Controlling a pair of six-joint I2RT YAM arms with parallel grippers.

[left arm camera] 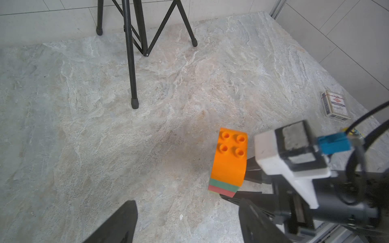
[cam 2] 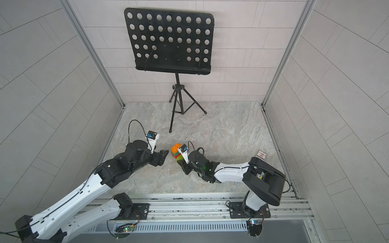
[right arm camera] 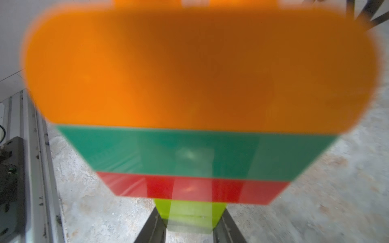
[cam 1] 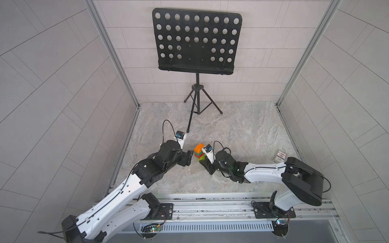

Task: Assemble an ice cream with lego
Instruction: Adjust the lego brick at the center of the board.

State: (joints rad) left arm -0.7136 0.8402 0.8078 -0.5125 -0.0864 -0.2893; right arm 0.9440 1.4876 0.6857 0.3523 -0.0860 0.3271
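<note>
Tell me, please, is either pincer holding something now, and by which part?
The right pincer holds the ice cream by its lime-green stem. The left pincer is open and holds nothing.

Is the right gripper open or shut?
Shut: the right gripper clamps the ice cream by its lime-green stem, a jaw on each side.

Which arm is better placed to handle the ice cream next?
Right. The right end effector grips the ice cream by its lime stem; the left end effector stands open and empty beside it.
</note>
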